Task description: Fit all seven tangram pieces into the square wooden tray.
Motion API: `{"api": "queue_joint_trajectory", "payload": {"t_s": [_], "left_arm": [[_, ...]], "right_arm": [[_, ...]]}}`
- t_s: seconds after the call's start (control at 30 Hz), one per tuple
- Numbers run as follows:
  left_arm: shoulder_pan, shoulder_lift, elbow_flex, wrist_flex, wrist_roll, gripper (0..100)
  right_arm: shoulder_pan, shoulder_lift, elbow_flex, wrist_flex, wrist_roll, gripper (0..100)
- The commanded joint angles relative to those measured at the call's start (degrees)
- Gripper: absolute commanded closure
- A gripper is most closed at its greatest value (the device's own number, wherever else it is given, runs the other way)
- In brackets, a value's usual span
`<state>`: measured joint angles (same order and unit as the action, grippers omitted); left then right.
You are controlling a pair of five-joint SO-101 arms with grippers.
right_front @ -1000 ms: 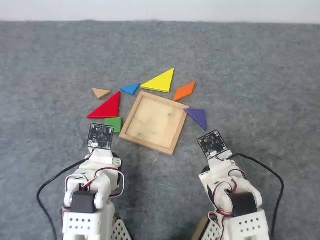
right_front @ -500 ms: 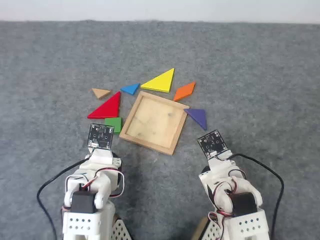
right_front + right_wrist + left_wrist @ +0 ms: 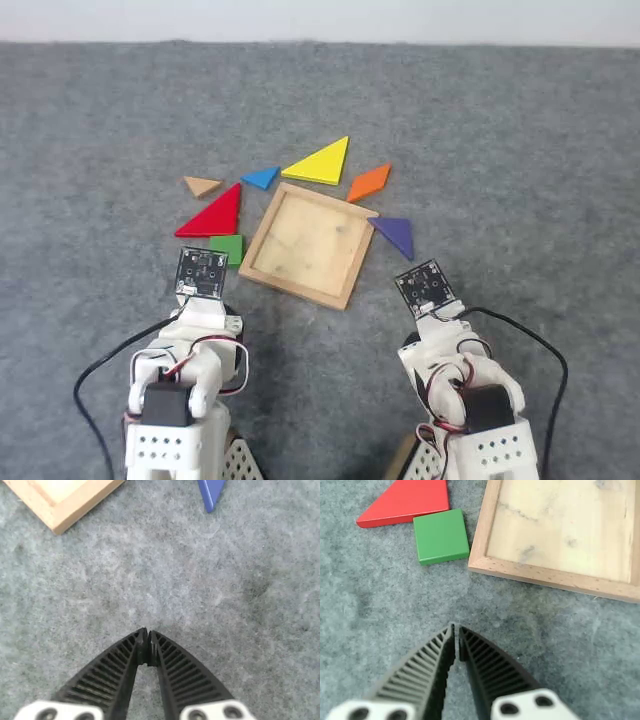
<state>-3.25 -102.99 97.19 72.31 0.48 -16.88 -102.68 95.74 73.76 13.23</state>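
Grey, felt-like surface point(image 3: 520, 150), with a pale wall strip point(image 3: 320, 20) along the far edge. Square wooden tray point(image 3: 263, 231) sits near the middle, turned slightly askew.

All seven pieces lie on the surface around the tray's far and side edges:
- tan triangle point(image 3: 202, 185)
- blue triangle point(image 3: 262, 178)
- yellow triangle point(image 3: 322, 163), just beside the far rim
- orange parallelogram point(image 3: 369, 182), near the far right corner
- purple triangle point(image 3: 396, 235), one tip just beside the right corner
- red triangle point(image 3: 217, 215) and green square point(image 3: 228, 247), along the left rim and close against each other

Left gripper point(image 3: 456, 628): jaws closed together, holding nothing, over the surface short of the green square and the tray's near-left corner.

Right gripper point(image 3: 148, 631): jaws likewise pressed together, holding nothing, over the surface. The purple triangle's tip and a tray corner lie beyond it.
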Motion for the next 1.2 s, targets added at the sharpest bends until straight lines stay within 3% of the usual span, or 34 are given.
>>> {"api": "queue_joint_trajectory", "payload": {"t_s": [0.0,1.0,1.17], "left_arm": [[-0.09,-1.23,-0.84,0.00,-0.35,99],[-0.09,-1.23,-0.84,0.00,-0.35,99],[1.93,-1.23,-0.84,0.00,-0.26,99]], "right_arm": [[-0.22,0.48,0.62,0.13,0.53,99.1],[0.22,0.48,0.62,0.31,0.62,99.0],[-0.75,0.48,0.53,-7.69,1.32,99.0]]}}
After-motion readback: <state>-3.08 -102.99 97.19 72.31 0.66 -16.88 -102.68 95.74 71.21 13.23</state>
